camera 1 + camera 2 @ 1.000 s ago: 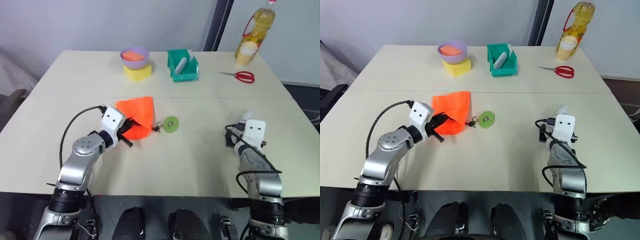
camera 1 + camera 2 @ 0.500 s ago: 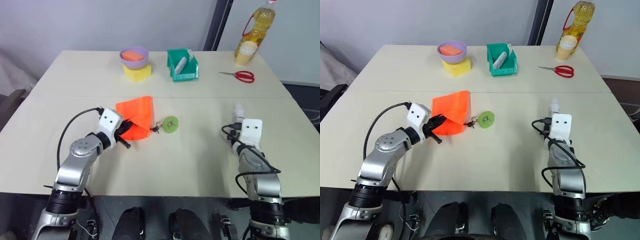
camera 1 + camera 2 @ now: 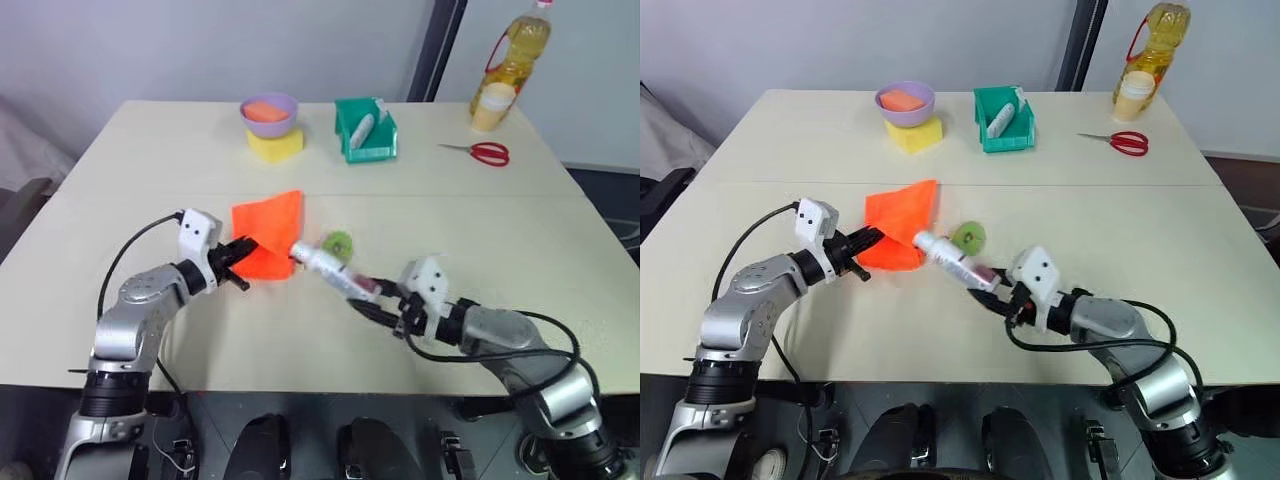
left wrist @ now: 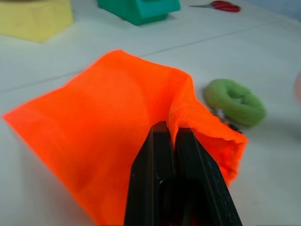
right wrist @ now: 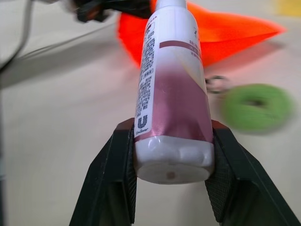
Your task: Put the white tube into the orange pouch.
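The left pincer (image 3: 243,251) is closed on the rim of the pouch (image 3: 268,238), lifting it, probably to keep the mouth open. The green tag (image 3: 339,243) lies just beside on the table (image 3: 330,180). The right pincer (image 3: 375,301) clamps the tube (image 3: 331,273) by its bottom, with the cap pointing at the pouch mouth.

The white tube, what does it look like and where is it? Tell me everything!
The white tube is smooth plastic with a dark maroon band around its lower half, small printed writing and a white cap. The right hand squeezes its flat bottom end between two black fingers, holding it up off the table. It lies nearly level, cap end pointing at the mouth of the orange pouch and close to it. The left hand pinches that pouch's edge.
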Controlling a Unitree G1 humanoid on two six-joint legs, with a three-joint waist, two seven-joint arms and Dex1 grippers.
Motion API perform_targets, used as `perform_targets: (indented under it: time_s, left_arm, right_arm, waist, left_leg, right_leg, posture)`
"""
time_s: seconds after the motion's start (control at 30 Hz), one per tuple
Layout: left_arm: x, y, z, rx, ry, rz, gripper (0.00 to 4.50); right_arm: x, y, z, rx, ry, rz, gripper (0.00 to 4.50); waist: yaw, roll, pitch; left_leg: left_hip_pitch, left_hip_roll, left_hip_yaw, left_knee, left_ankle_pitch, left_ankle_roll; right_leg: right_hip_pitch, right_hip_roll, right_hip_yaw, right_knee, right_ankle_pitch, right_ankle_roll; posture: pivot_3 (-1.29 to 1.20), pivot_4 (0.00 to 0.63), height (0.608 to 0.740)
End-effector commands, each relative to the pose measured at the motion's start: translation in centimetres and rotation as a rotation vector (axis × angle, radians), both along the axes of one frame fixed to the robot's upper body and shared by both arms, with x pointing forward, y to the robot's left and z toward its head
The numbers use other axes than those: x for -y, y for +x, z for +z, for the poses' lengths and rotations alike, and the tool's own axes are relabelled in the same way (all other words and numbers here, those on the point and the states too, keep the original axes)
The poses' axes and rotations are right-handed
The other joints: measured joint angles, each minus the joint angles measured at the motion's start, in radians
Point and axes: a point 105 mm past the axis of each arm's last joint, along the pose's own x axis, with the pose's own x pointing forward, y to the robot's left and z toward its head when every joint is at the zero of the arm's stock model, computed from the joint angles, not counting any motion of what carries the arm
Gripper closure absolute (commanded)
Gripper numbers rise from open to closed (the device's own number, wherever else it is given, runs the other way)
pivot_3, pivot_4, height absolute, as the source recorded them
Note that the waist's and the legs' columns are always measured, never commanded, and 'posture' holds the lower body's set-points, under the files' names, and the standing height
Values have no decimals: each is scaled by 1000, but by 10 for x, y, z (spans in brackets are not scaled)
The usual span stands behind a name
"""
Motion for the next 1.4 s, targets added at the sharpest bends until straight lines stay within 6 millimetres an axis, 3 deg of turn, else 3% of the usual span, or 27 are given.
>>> perform_targets:
  time_s: [0.03,0.23,0.5,0.83,1.03,1.4]
  left_arm:
    - [1,-2,11,-17,-45,-54,4500]
    - [3,2,14,-31,-47,-79,4500]
    - [8,1,18,-29,-46,-115,4500]
    - [43,-19,21,-35,-29,-240,4500]
    - [69,-30,20,-48,-29,-301,4500]
    - [59,-29,22,-49,-18,-265,4500]
  right_arm:
    - [-20,1,2,29,-38,68,2775]
    - [-38,7,-3,18,-71,84,2775]
    - [-44,24,-7,4,-82,-27,2775]
    - [-51,37,-1,-80,14,-168,2775]
    - [-75,43,2,-93,10,-141,2775]
    - [-115,83,9,-97,44,-256,2775]
  waist:
    - [-2,0,0]
    - [2,0,0]
    - [1,0,0]
    - [0,0,0]
    - [-5,0,0]
    - [-4,0,0]
  left_leg:
    - [0,0,0,0,0,0]
    - [0,0,0,0,0,0]
    - [0,0,0,0,0,0]
    - [0,0,0,0,0,0]
    - [0,0,0,0,0,0]
    - [0,0,0,0,1,-1]
  right_leg:
    - [0,0,0,0,0,0]
    - [0,0,0,0,0,0]
    - [-1,0,0,0,0,0]
    - [-1,-1,0,0,0,0]
    - [-1,0,0,0,0,0]
    - [-2,0,0,2,0,-1]
  posture:
    - [0,150,737]
    - [0,150,737]
    - [0,150,737]
    - [0,150,737]
    - [0,150,737]
    - [0,150,737]
